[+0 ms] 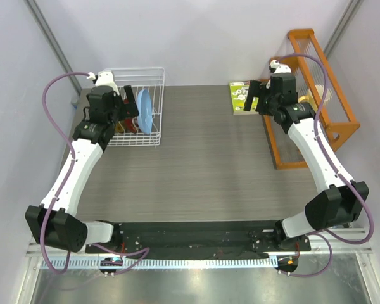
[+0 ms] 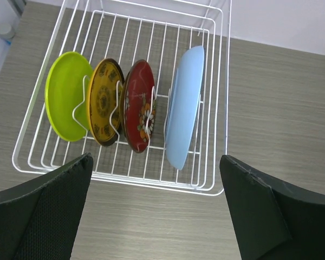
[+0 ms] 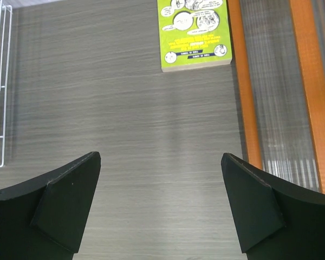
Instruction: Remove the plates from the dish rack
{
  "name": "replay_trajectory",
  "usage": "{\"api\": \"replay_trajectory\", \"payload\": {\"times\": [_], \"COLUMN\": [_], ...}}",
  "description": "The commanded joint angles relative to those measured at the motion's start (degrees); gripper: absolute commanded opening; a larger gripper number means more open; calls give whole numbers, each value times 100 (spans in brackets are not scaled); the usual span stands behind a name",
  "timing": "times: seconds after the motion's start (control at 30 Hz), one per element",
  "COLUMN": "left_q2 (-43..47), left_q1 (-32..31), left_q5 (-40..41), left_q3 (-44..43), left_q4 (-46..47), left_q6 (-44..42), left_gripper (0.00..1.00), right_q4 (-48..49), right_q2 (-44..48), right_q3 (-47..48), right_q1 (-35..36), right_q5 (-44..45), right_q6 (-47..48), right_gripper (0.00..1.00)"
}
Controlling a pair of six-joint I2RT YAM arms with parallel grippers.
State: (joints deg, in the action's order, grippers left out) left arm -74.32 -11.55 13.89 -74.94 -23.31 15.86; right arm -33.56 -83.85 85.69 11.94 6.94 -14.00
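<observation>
Bright, even diffuse light, faint soft shadows, pale sheen on tabletop [image 3: 151, 130], crisp focus, fingers [image 2: 49, 211] dark

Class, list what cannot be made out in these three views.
1. Top view: the left arm mostly hides the smaller plates beside the light blue plate.
2. Left wrist view: the dish rack loses its far end to the top edge.
3. Right wrist view: print on the green book is too small to read.

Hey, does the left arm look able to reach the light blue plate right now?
Probably yes: the left gripper hangs open above the dish rack, and the light blue plate stands at the row's end, upper rim uncovered.
</observation>
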Motion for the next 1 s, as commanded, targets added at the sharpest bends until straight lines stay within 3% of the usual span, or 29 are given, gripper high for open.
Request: {"api": "replay_trajectory", "payload": {"times": [0.0,0.07,0.17,0.27,0.5,0.73,0.83,0.87,0.93,0.97], "left_q2": [-152,-188,-319,-609,-1373,-2024,-2183,-2235,-2297,-2314], "left_q1": [48,57,83,92,-119,-242,-286,-295,-312,-321], "left_q5": [-201,-825,-591,-765,191,483,640,711,755,808], "left_q3": [-425,-452,-478,-592,-777,-698,-680,-680,-663,-645], "left_q4": [-24,11,107,257,669,1161,1232,1232,1250,1267], "left_q6": [111,-73,258,32,-337,-408,-425,-443,-461,-496], "left_gripper": [100,100,99,99,99,96,83,71,59,45], "right_q4": [400,543,509,508,517,517,517,517,517,517], "right_q2": [457,441,178,36,-17,-61,-87,-87,-61,-35], "right_q3": [-297,-587,-562,-519,-571,-747,-843,-887,-949,-1010], "right_q1": [62,53,53,54,54,54,45,53,54,54], "right_q5": [159,246,370,176,325,457,449,449,448,457], "right_q6": [152,-23,-33,-15,-59,-33,-68,-85,-85,-94], "right_gripper": [100,100,100,100,100,100,100,100,100,99]}}
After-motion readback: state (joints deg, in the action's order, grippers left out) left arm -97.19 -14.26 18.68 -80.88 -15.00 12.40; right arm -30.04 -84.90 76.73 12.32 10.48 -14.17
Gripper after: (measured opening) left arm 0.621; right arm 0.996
